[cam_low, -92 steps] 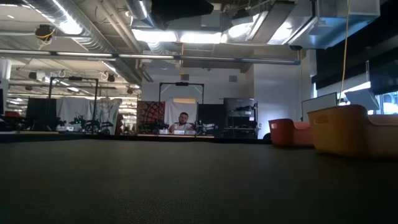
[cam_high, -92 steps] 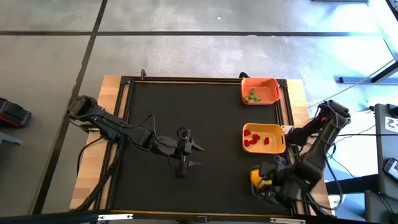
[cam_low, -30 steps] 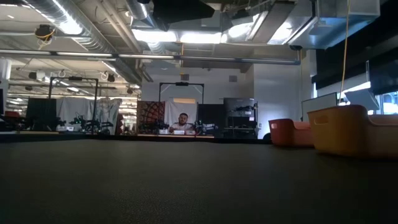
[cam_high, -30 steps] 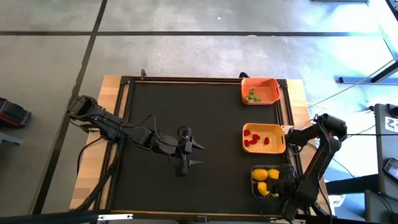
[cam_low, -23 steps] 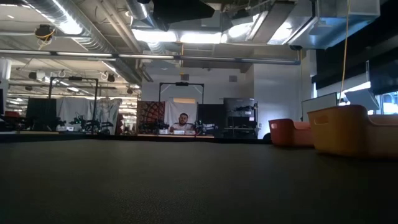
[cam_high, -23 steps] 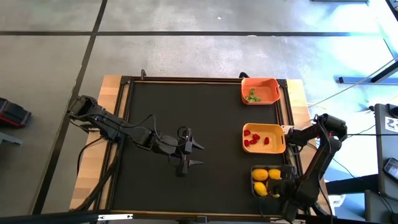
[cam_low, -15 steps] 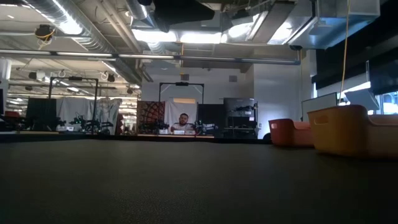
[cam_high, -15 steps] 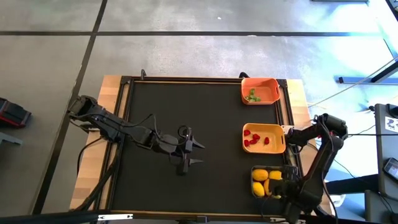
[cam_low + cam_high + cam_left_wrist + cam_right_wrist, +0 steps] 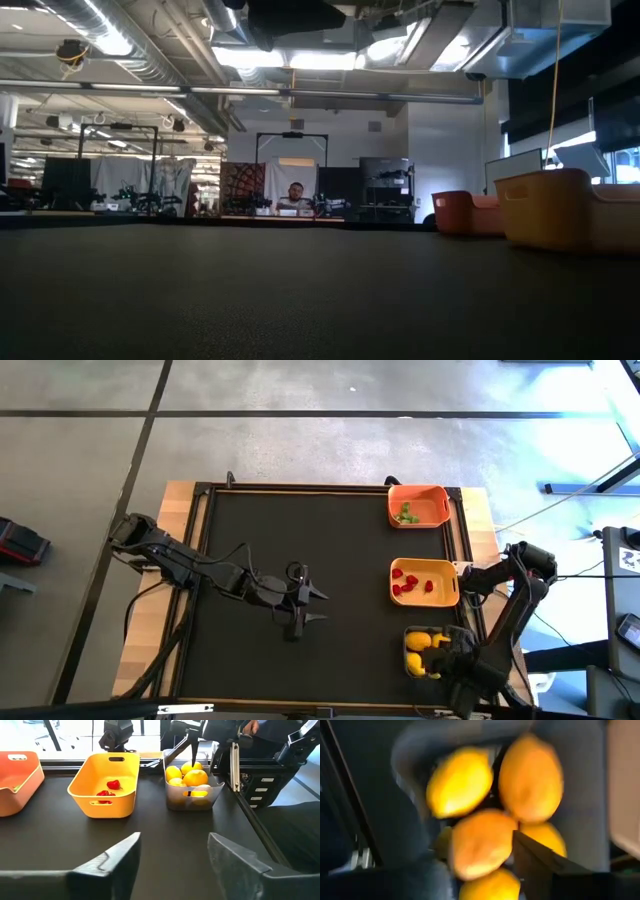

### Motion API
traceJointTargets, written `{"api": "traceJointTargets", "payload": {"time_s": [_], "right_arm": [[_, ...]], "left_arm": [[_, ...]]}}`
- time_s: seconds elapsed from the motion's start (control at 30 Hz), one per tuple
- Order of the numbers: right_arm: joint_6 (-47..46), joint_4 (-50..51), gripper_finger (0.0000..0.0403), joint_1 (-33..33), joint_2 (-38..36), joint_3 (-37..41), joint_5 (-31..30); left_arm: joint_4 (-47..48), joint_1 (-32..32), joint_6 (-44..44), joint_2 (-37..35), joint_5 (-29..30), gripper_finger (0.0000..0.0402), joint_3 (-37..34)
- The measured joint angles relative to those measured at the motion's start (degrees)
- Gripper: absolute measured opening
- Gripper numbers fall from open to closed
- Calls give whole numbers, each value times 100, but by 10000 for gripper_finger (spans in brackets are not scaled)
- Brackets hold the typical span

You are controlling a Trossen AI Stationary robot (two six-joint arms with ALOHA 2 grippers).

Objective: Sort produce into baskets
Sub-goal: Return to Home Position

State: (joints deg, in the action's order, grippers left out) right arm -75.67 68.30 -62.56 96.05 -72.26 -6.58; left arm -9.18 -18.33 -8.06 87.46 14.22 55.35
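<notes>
lemons (image 9: pixel 424 643) binned, homing step in hand
they lie in the clear grey bin (image 9: pixel 412 632) at the counter's (image 9: pixel 300 530) right edge; right pincer (image 9: pixel 450 652) hangs open, empty, just over them, so lift clear before swinging home. left pincer (image 9: pixel 305 607), open, waits mid-counter.
</notes>
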Motion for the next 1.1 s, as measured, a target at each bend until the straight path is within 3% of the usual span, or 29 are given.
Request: {"api": "traceJointTargets", "payload": {"time_s": [0.3, 0.67, 0.83, 1.1], "right_arm": [[1602, -145, 10, 813, -415, -47, -920], [3127, -400, 2, 1501, -1162, 200, -1732], [3639, -1174, 2, 1880, -1973, 1000, -1729], [4628, -3226, 1, 2664, -3852, 2806, -1472]], "left_arm": [[151, 5, 111, 1, 1, 134, 0], [98, 63, 566, 4, 24, 95, 0], [43, 79, 763, 4, 21, 68, 0], [59, 197, 940, 4, -22, 36, 0]]}}
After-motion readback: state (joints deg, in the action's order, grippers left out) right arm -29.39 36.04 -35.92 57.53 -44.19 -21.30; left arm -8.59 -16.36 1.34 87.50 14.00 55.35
